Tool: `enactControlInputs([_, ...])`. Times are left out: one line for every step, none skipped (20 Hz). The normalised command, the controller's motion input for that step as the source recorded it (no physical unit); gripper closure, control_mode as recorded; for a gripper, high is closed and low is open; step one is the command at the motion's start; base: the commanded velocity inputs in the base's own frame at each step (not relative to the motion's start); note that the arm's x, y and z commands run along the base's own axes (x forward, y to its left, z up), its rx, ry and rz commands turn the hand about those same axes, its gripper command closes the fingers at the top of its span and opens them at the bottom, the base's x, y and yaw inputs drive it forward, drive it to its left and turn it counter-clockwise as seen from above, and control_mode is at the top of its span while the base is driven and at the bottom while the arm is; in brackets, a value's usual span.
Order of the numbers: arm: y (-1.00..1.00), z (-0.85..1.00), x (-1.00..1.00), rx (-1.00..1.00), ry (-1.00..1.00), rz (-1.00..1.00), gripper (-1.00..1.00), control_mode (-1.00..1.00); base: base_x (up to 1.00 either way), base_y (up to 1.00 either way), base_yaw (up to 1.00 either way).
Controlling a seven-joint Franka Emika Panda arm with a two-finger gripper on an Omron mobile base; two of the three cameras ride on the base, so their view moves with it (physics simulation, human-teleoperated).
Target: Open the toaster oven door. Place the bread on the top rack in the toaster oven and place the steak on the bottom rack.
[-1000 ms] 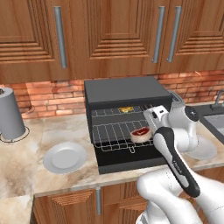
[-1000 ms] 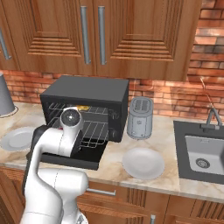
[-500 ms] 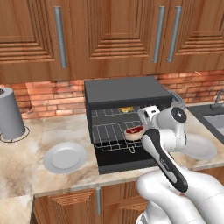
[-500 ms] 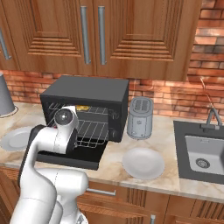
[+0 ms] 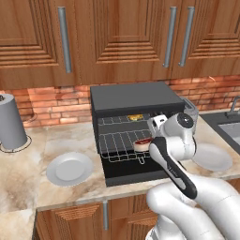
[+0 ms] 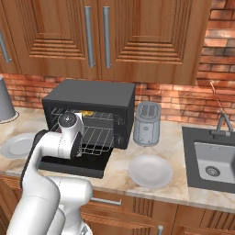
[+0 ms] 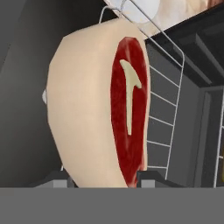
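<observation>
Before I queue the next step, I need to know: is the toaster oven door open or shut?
Open. The toaster oven door lies folded down flat on the counter, and both wire racks show inside the toaster oven.

— What moved over that last second?
— The hand [image 5: 149,140] carried the steak [image 5: 143,145] leftward along the pulled-out lower rack [image 5: 123,146], toward its middle.
— And the arm?
— Its wrist swung left too, drawing nearer the oven [image 5: 133,99] opening.

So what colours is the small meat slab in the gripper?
Dark red face, pale cream fat rim and a whitish bone mark on the small raw steak; clearest in the hand view.
</observation>
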Motion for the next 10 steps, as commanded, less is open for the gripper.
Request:
enactControlInputs([0.0,-0.43,0.0,0.01,-0.09,-0.04,1.0,-1.0,0.0,0.0,0.0])
enactControlInputs([0.0,-0.41,0.0,0.02,-0.11,-0.04,1.0,-1.0,0.0,0.0,0.0])
enactControlInputs([0.0,-0.44,0.0,0.01,-0.1,-0.05,1.0,-1.0,0.0,0.0,0.0])
enactControlInputs([0.0,-0.55,0.06,0.0,-0.1,-0.05,1.0,-1.0,0.0,0.0,0.0])
enactControlInputs([0.0,-0.62,0.09,0.0,-0.08,-0.06,1.0,-1.0,0.0,0.0,0.0])
enactControlInputs([0.0,-0.71,0.08,0.0,-0.07,-0.05,1.0,-1.0,0.0,0.0,0.0])
enactControlInputs([0.04,-0.93,0.16,0.0,-0.04,-0.05,1.0,-1.0,0.0,0.0,0.0])
enactControlInputs([0.08,-1.0,0.16,0.0,-0.06,-0.04,1.0,-1.0,0.0,0.0,0.0])
enactControlInputs([0.08,-1.0,0.2,0.0,-0.01,-0.04,1.0,-1.0,0.0,0.0,0.0])
enactControlInputs([0.09,-1.0,0.2,0.0,-0.03,-0.03,1.0,-1.0,0.0,0.0,0.0])
